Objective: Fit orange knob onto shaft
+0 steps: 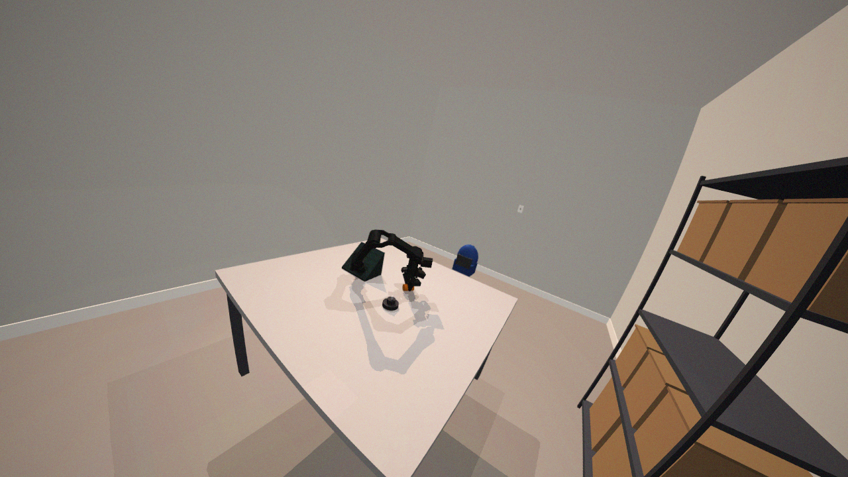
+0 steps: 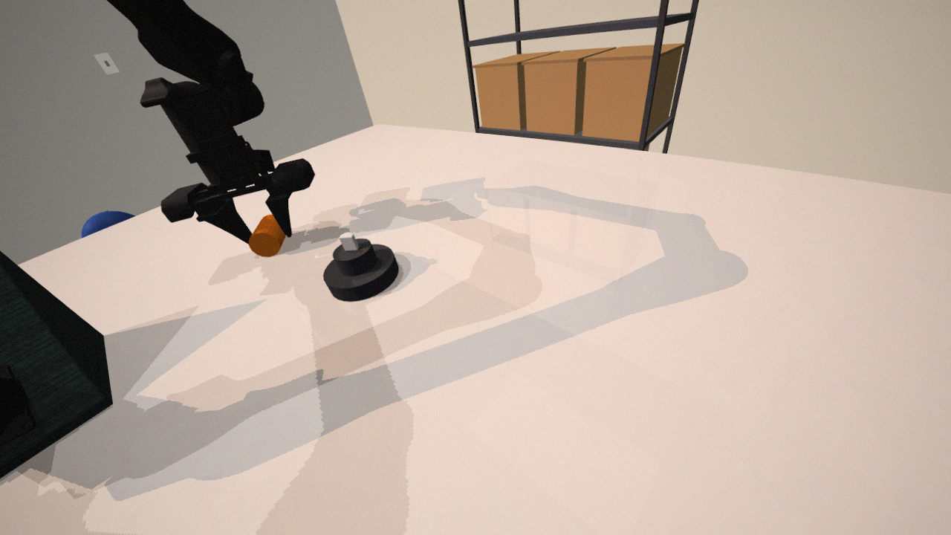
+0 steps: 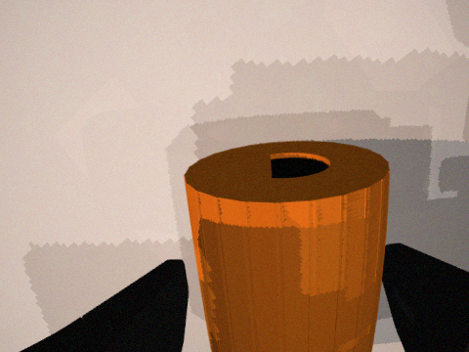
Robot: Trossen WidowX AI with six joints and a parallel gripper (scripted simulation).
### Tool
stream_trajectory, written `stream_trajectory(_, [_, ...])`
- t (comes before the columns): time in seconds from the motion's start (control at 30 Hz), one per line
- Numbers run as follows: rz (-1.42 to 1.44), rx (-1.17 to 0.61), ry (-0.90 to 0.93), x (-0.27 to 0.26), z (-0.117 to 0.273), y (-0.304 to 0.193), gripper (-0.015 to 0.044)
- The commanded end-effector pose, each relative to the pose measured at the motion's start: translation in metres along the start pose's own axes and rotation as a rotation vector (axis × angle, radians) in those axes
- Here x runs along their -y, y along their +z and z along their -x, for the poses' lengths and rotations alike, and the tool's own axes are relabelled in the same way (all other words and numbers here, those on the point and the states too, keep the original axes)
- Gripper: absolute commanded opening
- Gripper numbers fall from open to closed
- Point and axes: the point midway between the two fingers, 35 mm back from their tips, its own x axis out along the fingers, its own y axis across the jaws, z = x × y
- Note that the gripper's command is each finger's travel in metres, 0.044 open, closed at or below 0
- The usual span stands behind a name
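Observation:
The orange knob [image 1: 407, 287] [image 2: 266, 241] [image 3: 254, 274] lies on its side on the table. Its end with the D-shaped hole [image 3: 298, 168] shows in the wrist view, the hole's flat side to the left. My gripper [image 1: 409, 288] [image 2: 270, 237] [image 3: 285, 270] is open around the knob, one finger on each side. In the wrist view a small gap shows at the left finger; the right finger is very near or touching. The black round pedestal [image 1: 389, 305] [image 2: 359, 286] stands beside the knob, its silver shaft [image 2: 348, 241] upright and bare.
The white table [image 1: 308, 332] [image 2: 665, 399] carries the arm's dark green base block [image 1: 371, 265] [image 2: 59, 372]. Beyond the table are a blue object [image 1: 466, 261] [image 2: 106, 223] and a shelf rack with brown boxes [image 1: 746, 237] [image 2: 551, 96]. Arm shadows cross the table.

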Motion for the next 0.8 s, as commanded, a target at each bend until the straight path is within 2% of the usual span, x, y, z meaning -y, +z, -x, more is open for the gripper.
stream_trajectory(0.0, [0.005, 0.0, -0.004, 0.0, 0.0, 0.0, 0.024])
stream_trajectory(0.37, [0.005, 0.0, -0.004, 0.0, 0.0, 0.0, 0.018])
stream_trajectory(0.77, [0.005, 0.0, -0.004, 0.0, 0.015, 0.0, 0.0179])
